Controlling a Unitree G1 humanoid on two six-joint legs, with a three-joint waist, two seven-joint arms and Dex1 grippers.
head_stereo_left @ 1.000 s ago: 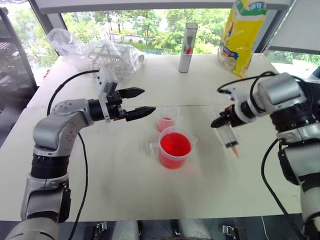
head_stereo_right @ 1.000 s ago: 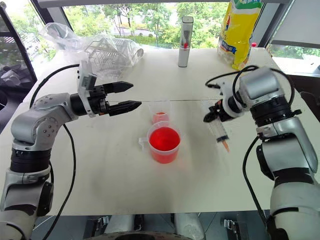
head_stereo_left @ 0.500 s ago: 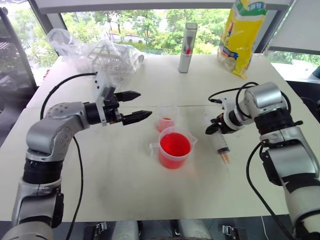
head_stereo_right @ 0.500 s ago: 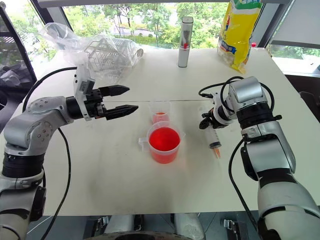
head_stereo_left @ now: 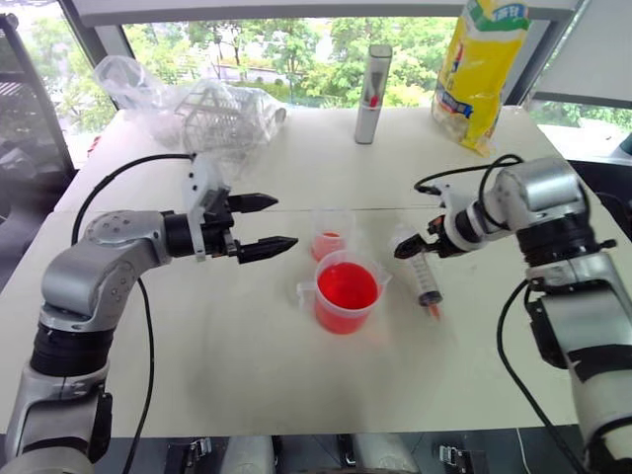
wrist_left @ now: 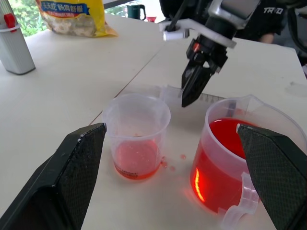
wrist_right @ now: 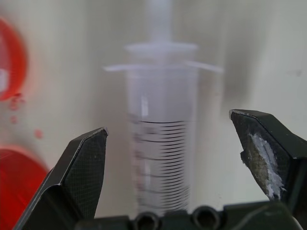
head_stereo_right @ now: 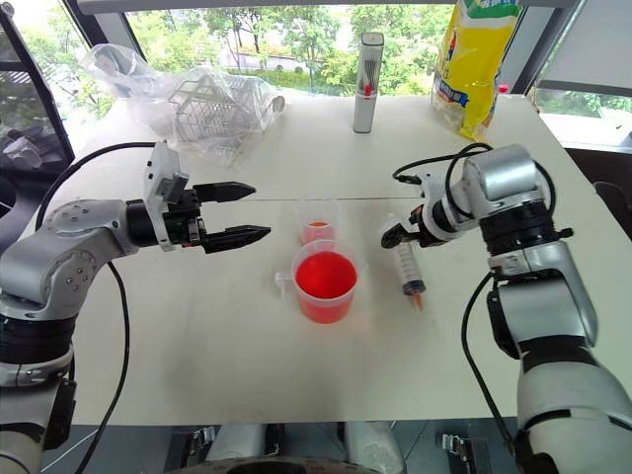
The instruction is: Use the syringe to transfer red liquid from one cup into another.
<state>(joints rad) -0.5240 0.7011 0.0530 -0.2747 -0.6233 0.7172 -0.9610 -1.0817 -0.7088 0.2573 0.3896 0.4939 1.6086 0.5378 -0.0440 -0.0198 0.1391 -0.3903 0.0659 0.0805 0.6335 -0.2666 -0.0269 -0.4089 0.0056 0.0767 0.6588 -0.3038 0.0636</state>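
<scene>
Just ahead of left hand, spread and empty, sit small cup w/ a little red liquid and fuller handled cup, probably awaiting transfer. Right of them, syringe lies on tabletop below right hand, spread wide. Right wrist view shows barrel between fingers, untouched.

red liquid, clear black-marked syringe, yellow bag

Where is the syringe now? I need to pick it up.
The syringe lies on the table's right side, just right of the handled cup, under the right gripper, whose fingers stand open around it.
</scene>
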